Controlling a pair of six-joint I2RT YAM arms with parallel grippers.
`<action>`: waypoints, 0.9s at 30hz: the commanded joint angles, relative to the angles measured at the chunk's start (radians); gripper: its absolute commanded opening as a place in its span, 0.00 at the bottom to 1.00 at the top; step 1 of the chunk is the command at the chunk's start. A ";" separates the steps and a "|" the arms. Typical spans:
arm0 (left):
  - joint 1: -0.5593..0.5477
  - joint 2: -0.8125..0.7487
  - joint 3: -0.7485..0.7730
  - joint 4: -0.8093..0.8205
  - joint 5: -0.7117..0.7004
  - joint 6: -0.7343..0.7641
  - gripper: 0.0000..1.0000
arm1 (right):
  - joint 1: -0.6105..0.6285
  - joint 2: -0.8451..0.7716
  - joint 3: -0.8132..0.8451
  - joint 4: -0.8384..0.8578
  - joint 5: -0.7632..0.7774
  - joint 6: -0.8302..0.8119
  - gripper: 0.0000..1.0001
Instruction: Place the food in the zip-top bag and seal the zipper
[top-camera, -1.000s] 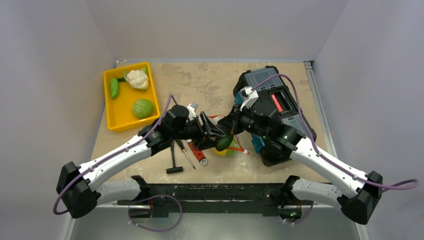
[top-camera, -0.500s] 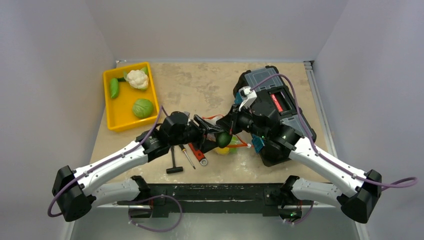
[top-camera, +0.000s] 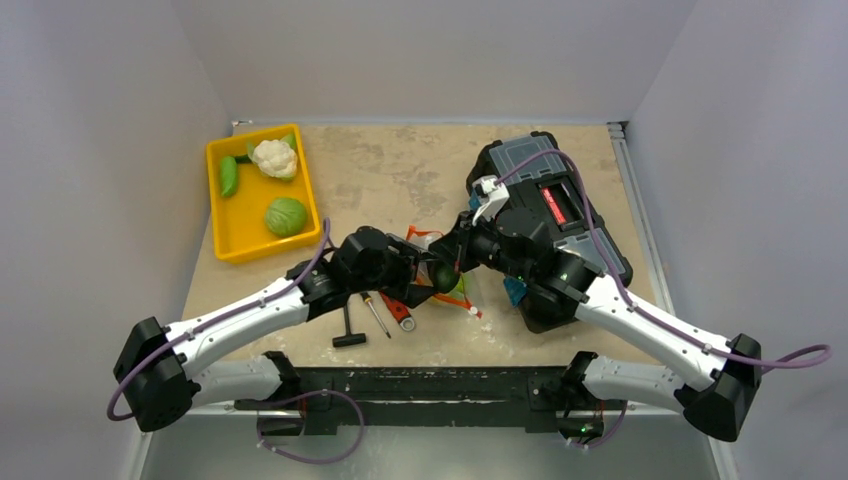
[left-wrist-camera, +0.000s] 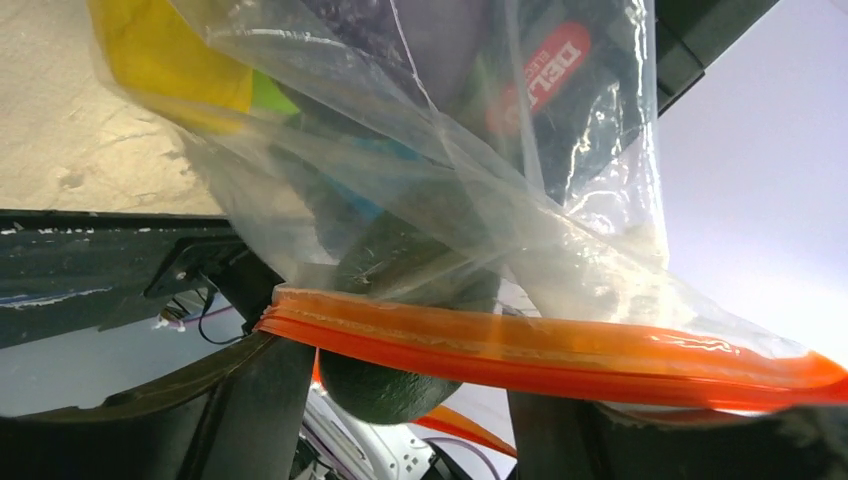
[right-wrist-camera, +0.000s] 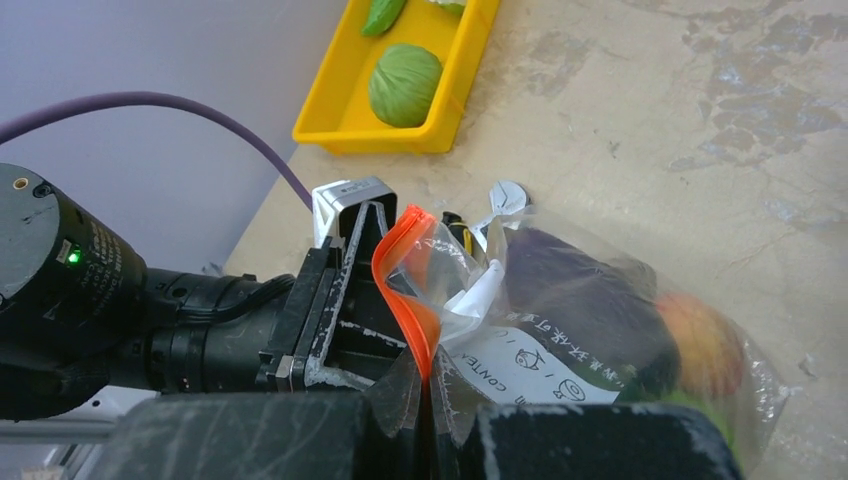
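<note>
Right gripper (right-wrist-camera: 425, 420) is pinched shut on the zip-top bag (right-wrist-camera: 600, 330) at its orange zipper (right-wrist-camera: 400, 270). The left gripper (left-wrist-camera: 400, 410) stands part-open astride that strip. The dark green food piece (right-wrist-camera: 580, 290) crowds the mouth and could block sealing or spill out. The toolbox (top-camera: 525, 152) hems the right side and the wrench (top-camera: 402, 312) lies beneath, so the room to move is farther back on the table (top-camera: 400, 160).

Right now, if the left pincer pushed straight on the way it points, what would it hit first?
Most likely the orange zipper of the zip-top bag, stretched across just ahead of the left pincer; a dark green food piece sits between its fingers. Depth is unclear.
</note>
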 joint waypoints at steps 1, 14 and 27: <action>0.003 -0.032 -0.012 0.082 -0.043 -0.075 0.71 | 0.017 -0.014 0.070 -0.007 -0.009 -0.022 0.00; 0.003 -0.162 0.105 -0.180 0.053 0.258 0.97 | 0.017 -0.055 0.087 -0.050 0.072 -0.034 0.00; 0.022 -0.334 0.293 -0.559 -0.213 1.101 0.90 | 0.018 -0.065 0.093 -0.064 0.128 -0.050 0.00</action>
